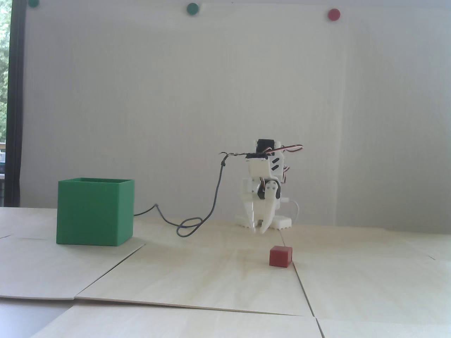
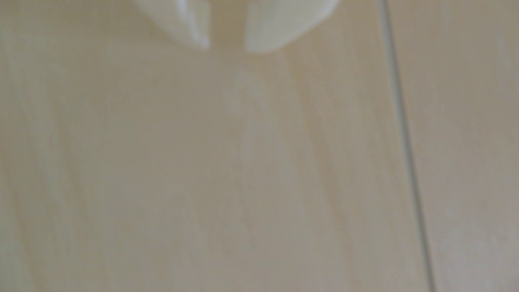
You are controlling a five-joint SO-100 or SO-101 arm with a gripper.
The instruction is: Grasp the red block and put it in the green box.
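Note:
In the fixed view the red block (image 1: 280, 256), a small dark-red cube, sits on the pale wooden table (image 1: 211, 274) right of centre. The green box (image 1: 95, 212) stands far to its left, open at the top. My white gripper (image 1: 258, 230) points down just above the table, behind the block and slightly to its left, not touching it. Blurred in the wrist view, the gripper (image 2: 227, 49) is open by a narrow gap with only bare wood between its fingers. Neither block nor box shows in that view.
A grey cable (image 1: 190, 225) loops on the table between the box and the arm. Panel seams (image 2: 404, 140) cross the tabletop. Round magnets, green (image 1: 192, 8) and red (image 1: 333, 14), sit high on the white wall behind.

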